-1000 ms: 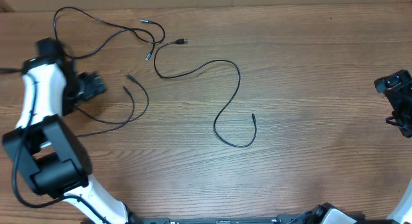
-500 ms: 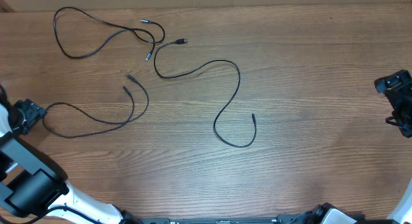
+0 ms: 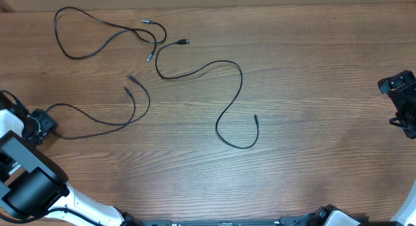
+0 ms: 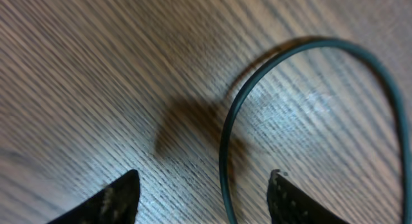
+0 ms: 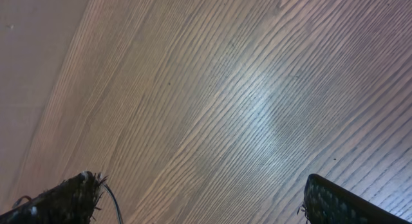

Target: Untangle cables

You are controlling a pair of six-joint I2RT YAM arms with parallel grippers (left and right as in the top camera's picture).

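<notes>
Three thin black cables lie apart on the wooden table. One loops at the top left (image 3: 97,50). One runs in an S through the middle (image 3: 241,80). One lies lower left (image 3: 149,99), and its left loop reaches my left gripper (image 3: 43,122). In the left wrist view that loop (image 4: 225,147) passes between my open left fingers (image 4: 203,198) without being pinched. My right gripper (image 3: 404,104) is at the far right edge, open and empty (image 5: 206,198), far from all cables.
The bare wooden table (image 3: 312,70) spreads between the middle cable and the right gripper. The left arm's white body (image 3: 32,187) fills the lower left corner. A thin wire (image 5: 111,197) hangs beside the right gripper's left finger.
My left arm swung from the top-left cable area down to the left edge, then shifted slightly toward the lower-left cable's loop. The cables and the right arm have not moved.
</notes>
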